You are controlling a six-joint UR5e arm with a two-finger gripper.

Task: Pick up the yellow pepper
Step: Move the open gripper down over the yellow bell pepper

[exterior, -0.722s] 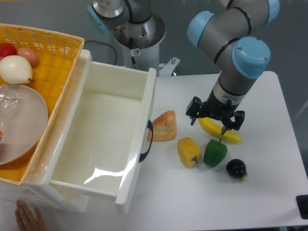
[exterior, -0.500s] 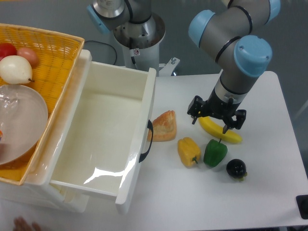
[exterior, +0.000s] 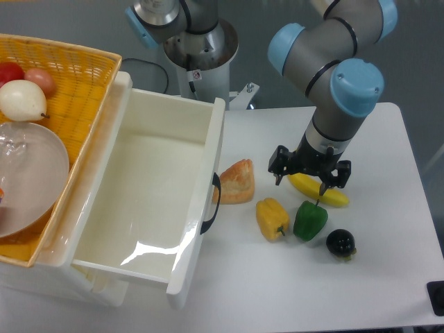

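White tabletop point(exterior: 388, 277) carries open drawer point(exterior: 149, 201) at left, fruit cluster at right. My claw point(exterior: 300, 180) hangs spread wide, empty, over banana point(exterior: 319, 189), far-right of target. Yellow pepper point(exterior: 272, 219) sits on tabletop, untouched, just left of green pepper point(exterior: 309, 220), near bread piece point(exterior: 237, 182). Nothing picked yet: I judge reposition left, descent, closing, lift all left.

White table point(exterior: 388, 277), grey floor point(exterior: 69, 21)

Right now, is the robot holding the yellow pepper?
No, the yellow pepper lies on the table, apart from the end effector above the banana.
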